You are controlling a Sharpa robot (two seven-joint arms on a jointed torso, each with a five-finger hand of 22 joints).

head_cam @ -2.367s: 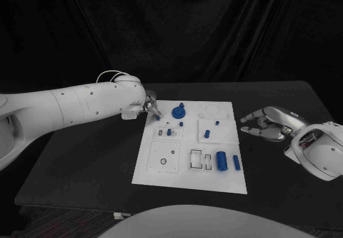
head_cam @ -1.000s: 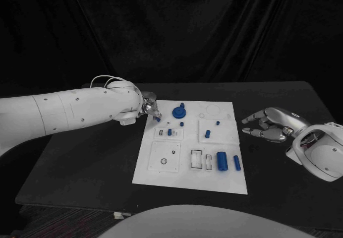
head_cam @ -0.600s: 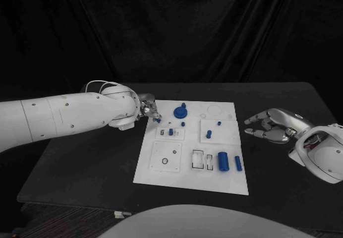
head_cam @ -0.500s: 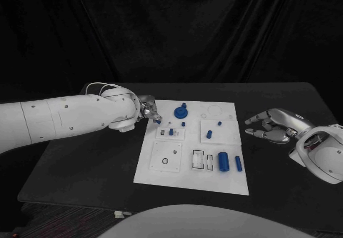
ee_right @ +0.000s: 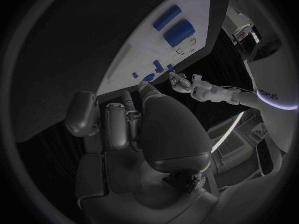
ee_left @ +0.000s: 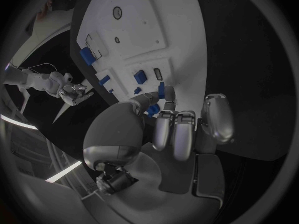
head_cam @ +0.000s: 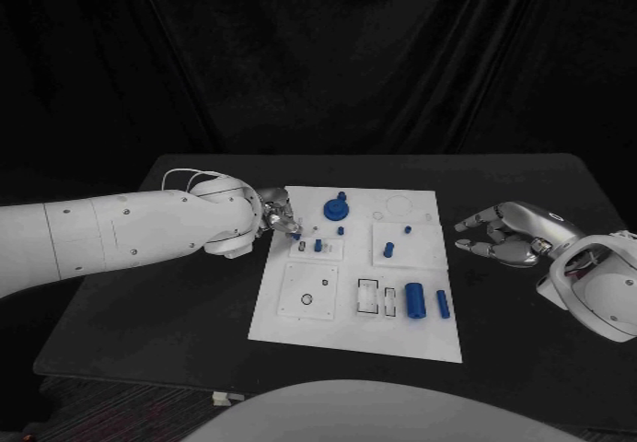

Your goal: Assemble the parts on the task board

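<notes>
Two robot hands are recorded at a black table (head_cam: 159, 313) bearing one white task board (head_cam: 348, 327).

Item 1, left robot hand (head_cam: 278, 214): positioned at the board's far left edge. A small blue peg (ee_left: 162, 90) is seen pinched at its fingertips in the left wrist view, the remaining fingers curled alongside. The peg is held just above the board, close to a small plate with slots (head_cam: 315, 248).

Item 2, right robot hand (head_cam: 502, 235): resting off the board's right edge, above the table, fingers loosely curled and apart, nothing held.

Item 3, parts on the board: a large blue round part with a knob (head_cam: 336, 205) near the far edge; a short blue peg (head_cam: 387, 249) standing in a square plate; a thick blue cylinder (head_cam: 414, 299) and a slimmer blue cylinder (head_cam: 442, 304) lying side by side near the right edge; several smaller blue pieces between them.

Handling notes (judged): the parts are taken to be rigid plastic, light and smooth, so slipping in a metal pinch is likely. The pegs are best taken across the shaft near the upper end, leaving the lower end free for entry. The lying cylinders are likely to roll if nudged and are best gripped across their width at mid-length. A tilted peg may jam at its slot.
</notes>
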